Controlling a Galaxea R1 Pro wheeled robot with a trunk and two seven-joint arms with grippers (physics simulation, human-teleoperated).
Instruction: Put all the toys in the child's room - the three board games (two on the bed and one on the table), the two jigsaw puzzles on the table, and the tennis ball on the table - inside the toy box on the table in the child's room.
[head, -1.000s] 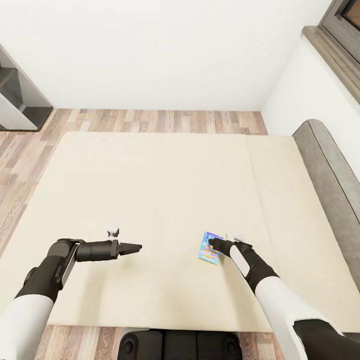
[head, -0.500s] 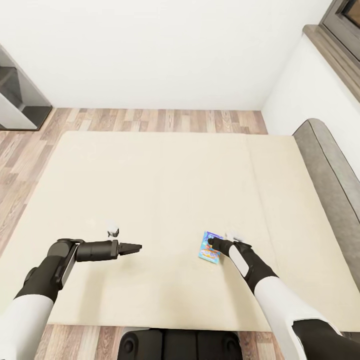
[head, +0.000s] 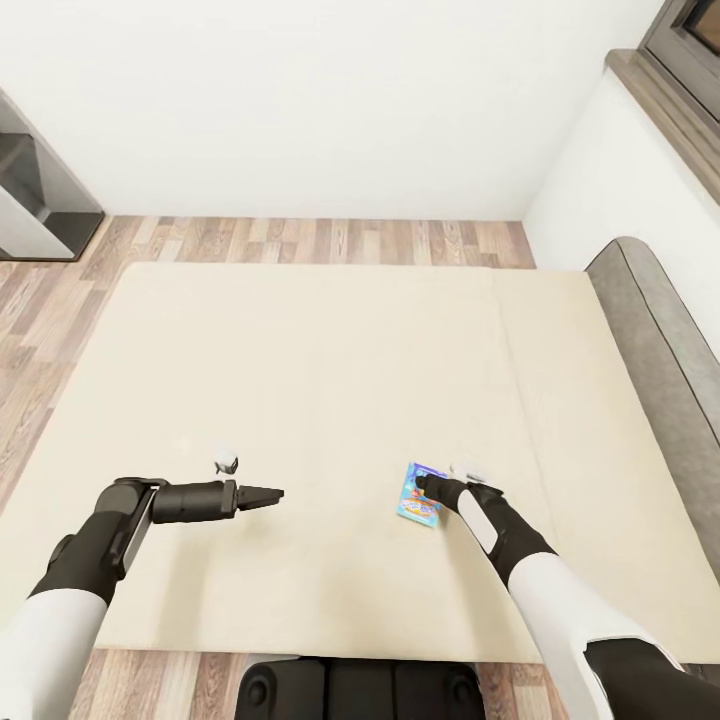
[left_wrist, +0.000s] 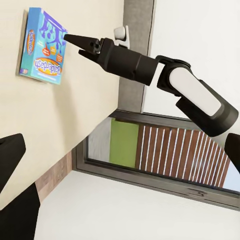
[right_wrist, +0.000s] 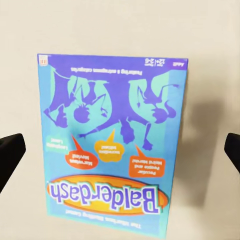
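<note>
right gripper (head: 424, 486) sits low right of centre in my head view, tip at the right edge of the small blue board game (head: 420, 494). in my right wrist view the two fingertips (right_wrist: 10, 152) show only at the far left and right edges, spread wider than the box, jaws open and nothing clamped. whether a tip actually touches the box, i cannot tell. in the left wrist view the same gripper (left_wrist: 75, 40) reads as a dark point right at the box's edge.

the board game (right_wrist: 111, 135) lies flat on the beige mattress of the bed (head: 300, 380), lower centre-right of the head frame. cover mostly blue, purple cartoon figures, orange and red speech bubbles, the title "balderdash" on a yellow-orange oval. in the left wrist view the box (left_wrist: 44, 45) shows at upper left.

left gripper (head: 270, 494) hovers over the mattress at lower left of the head frame, pointing toward the box, well apart from it. fingers look close together there; i cannot tell its true opening. it holds nothing.

grey headboard (head: 660, 330) runs along the right edge.
</note>
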